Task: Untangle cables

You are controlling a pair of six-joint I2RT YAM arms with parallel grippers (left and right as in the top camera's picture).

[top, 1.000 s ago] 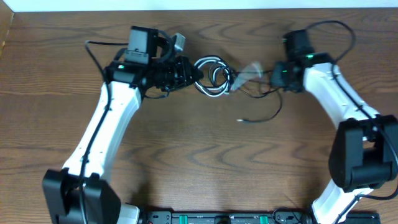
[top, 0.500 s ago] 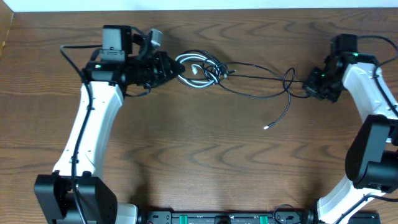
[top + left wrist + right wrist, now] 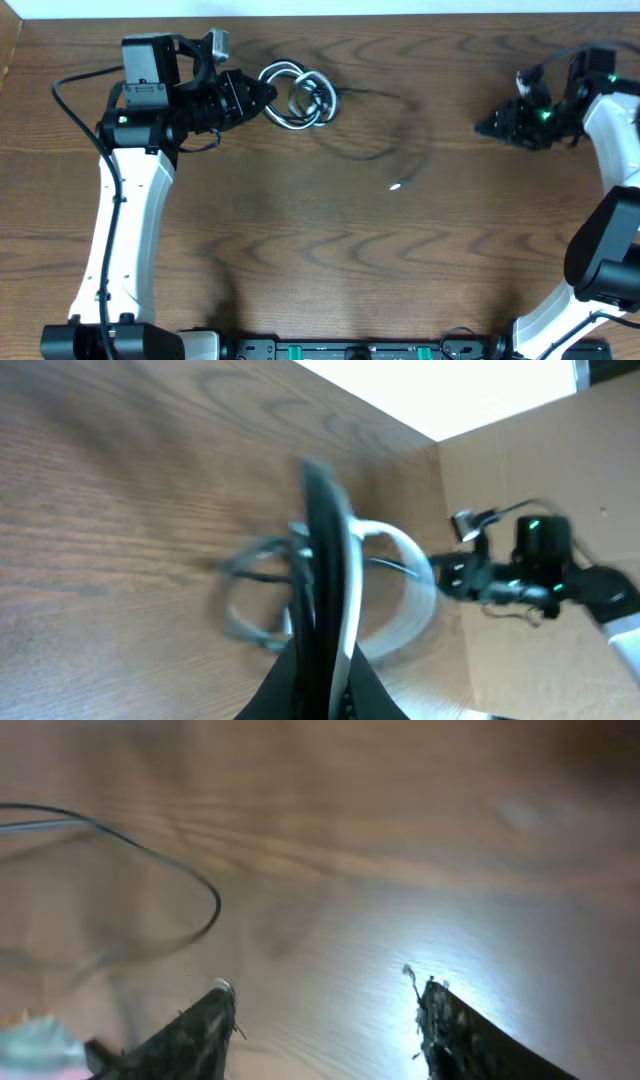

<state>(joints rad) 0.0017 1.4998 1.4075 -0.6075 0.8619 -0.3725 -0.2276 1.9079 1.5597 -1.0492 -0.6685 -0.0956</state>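
Note:
The cables form a small coil of black and white/grey loops at the table's upper middle. My left gripper is shut on the coil's left side; in the left wrist view the closed fingers stand upright with pale and dark loops blurred around them. One thin black cable trails right from the coil, blurred, with a small plug end. My right gripper is far to the right, open and empty. Its fingertips are wide apart, with the black cable lying ahead to the left.
Thick black arm wires run beside each arm, such as the left arm's wire. The table's back edge runs close behind both grippers. A black rail lies along the front edge.
The left gripper has pulled the coil leftward. The right gripper swung to the right, opened and let go of the black cable, which now slackens toward the table's middle.

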